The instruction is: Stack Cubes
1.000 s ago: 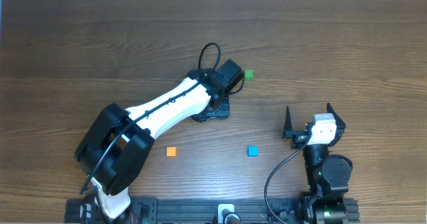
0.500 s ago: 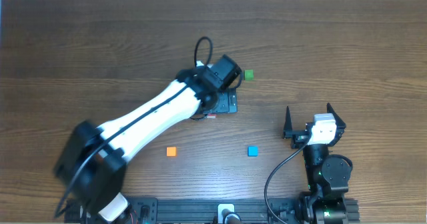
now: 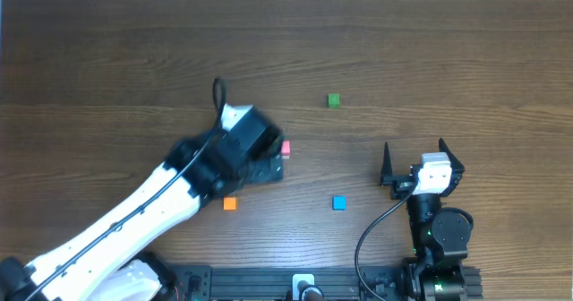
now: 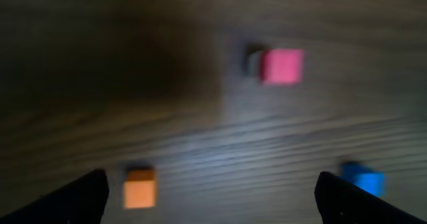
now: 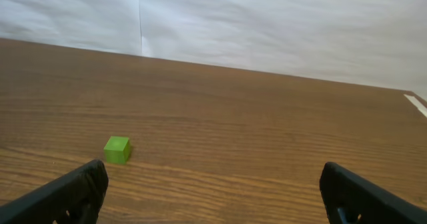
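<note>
Dark wood-grain table (image 3: 466, 32), pale backdrop beyond its far edge. The pink cube is already stacked on a grey-white cube. The pink cube (image 4: 282, 65), orange cube (image 4: 139, 187) and blue cube (image 4: 363, 181) lie well apart under your left gripper (image 4: 210, 184), its fingers spread wide and empty. The green cube (image 5: 117, 149) sits off alone. The right gripper (image 5: 213, 207) is parked, agape, holding nothing. Choose one cube, square your fingers to its faces, then descend straight. Bare wood all round; no table edge close.

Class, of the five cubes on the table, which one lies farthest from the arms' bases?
The green cube: it sits alone farthest up the table, beyond the pink cube, orange cube and blue cube.
</note>
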